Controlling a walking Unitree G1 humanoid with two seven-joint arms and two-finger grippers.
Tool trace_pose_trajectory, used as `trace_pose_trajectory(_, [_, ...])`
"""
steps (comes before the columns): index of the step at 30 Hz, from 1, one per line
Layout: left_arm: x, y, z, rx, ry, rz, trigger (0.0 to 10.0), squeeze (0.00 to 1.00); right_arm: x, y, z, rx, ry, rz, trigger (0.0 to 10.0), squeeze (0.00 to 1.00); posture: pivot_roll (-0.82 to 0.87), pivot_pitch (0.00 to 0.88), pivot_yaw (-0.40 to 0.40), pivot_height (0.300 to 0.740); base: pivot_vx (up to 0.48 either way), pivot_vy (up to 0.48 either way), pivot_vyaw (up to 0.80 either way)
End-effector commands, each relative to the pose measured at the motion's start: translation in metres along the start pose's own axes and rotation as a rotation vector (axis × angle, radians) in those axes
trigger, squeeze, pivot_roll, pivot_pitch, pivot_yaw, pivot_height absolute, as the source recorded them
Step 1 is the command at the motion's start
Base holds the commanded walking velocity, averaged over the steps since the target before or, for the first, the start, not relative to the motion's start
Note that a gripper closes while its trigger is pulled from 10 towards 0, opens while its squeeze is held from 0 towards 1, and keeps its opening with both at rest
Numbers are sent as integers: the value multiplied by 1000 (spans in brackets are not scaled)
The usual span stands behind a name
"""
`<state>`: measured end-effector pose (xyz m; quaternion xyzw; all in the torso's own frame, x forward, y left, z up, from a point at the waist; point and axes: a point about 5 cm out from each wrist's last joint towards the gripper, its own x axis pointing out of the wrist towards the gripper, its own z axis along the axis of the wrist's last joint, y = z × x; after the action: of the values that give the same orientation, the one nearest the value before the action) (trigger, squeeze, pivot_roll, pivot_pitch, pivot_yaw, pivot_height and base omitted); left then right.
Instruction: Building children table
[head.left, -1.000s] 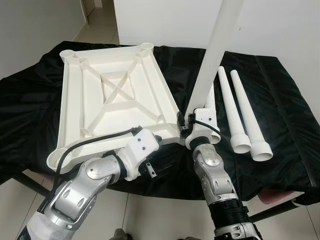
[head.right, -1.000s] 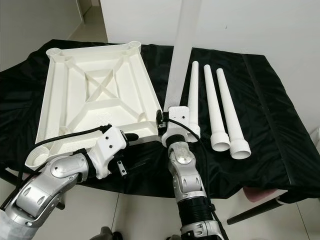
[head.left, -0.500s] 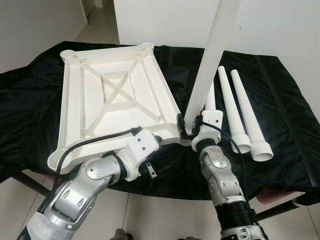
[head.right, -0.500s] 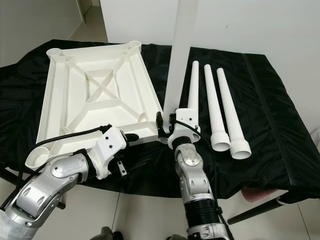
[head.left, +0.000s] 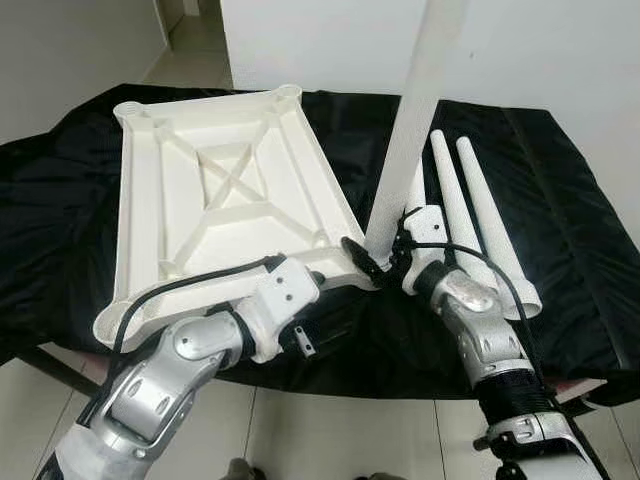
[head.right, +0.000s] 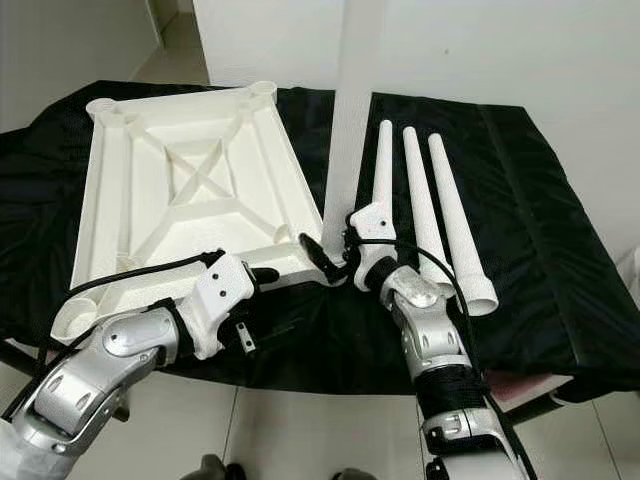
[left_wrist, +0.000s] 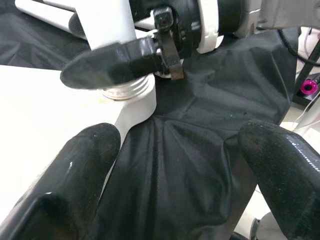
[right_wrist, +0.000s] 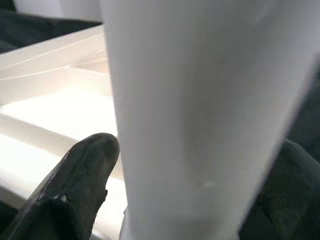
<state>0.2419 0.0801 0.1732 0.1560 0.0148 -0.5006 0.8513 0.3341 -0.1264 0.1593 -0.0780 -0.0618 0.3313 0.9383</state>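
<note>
The white tabletop (head.left: 215, 190) lies upside down on a black cloth. One white leg (head.left: 410, 130) stands upright at its near right corner. My right gripper (head.left: 383, 262) is open around the base of this leg, and the right wrist view has the leg (right_wrist: 195, 115) between both fingers (right_wrist: 75, 190). The leg's silver threaded end (left_wrist: 125, 91) sits at the corner socket (left_wrist: 136, 109). My left gripper (left_wrist: 185, 165) is open just in front of that corner, over the cloth, holding nothing.
Three more white legs (head.left: 470, 210) lie side by side on the cloth to the right of the tabletop. The black cloth (head.left: 580, 230) covers the whole work surface and hangs over its near edge. Tiled floor (head.left: 330, 440) lies below.
My right forearm has swung out to the right while its gripper stays around the leg's base. The left arm has not moved.
</note>
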Motion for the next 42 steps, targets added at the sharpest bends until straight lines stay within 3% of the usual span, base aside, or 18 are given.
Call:
trace_pose_trajectory(1, [1,-2,1,4,9,-35,10000,0,6,-1,-2,-44,23,84,10000,0,-109,100,42,740,0,0,0])
trace_pose_trajectory(3, [1,-1,1,5,9,-35,10000,0,7,-2,-3,-57,28,106,10000,0,-107,102,42,740,0,0,0])
trace_pose_trajectory(4, [0,-1,1,7,10,-35,10000,0,8,-3,-4,-58,37,119,3922,0,-103,102,41,740,0,0,0])
trace_pose_trajectory(5, [0,-1,1,7,10,-35,10000,0,8,-3,-4,-58,37,119,3922,0,-103,102,41,740,0,0,0])
trace_pose_trajectory(6, [0,-1,1,7,12,-35,10000,0,8,-4,-5,-57,40,129,627,0,-100,104,40,740,0,0,0])
trace_pose_trajectory(7, [0,-1,1,7,12,-35,10000,0,8,-4,-5,-57,40,129,627,0,-100,104,40,740,0,0,0])
trace_pose_trajectory(8, [-1,0,1,8,13,-34,10000,0,8,-5,-5,-54,44,139,0,0,-99,104,40,740,0,0,0])
trace_pose_trajectory(15, [-3,0,1,4,16,-28,10000,0,3,-10,-12,-42,58,159,0,0,-93,109,36,740,0,0,0])
trace_pose_trajectory(16, [-3,-1,1,3,17,-27,10000,0,1,-10,-14,-32,62,147,2902,0,-93,108,36,740,0,0,0])
trace_pose_trajectory(17, [-3,-1,1,3,17,-27,10000,0,1,-11,-15,-23,62,133,10000,0,-93,107,35,740,0,0,0])
trace_pose_trajectory(22, [-3,-1,0,3,20,-28,10000,0,1,-13,-16,21,38,92,10000,0,-94,107,35,740,0,0,0])
trace_pose_trajectory(23, [-3,-2,0,2,21,-31,10000,0,2,-13,-16,31,36,19,10000,0,-96,104,33,740,0,0,0])
trace_pose_trajectory(30, [-2,-3,0,2,21,-36,10000,0,2,-10,-17,86,44,-165,10000,0,-99,99,26,740,0,0,0])
trace_pose_trajectory(36, [-2,-3,-1,2,22,-37,10000,0,2,-8,-17,94,44,-216,10000,0,-101,97,23,740,0,0,0])
trace_pose_trajectory(42, [-2,-5,-2,-2,19,-44,10000,0,2,17,-16,154,47,-434,10000,0,-113,101,26,740,0,0,0])
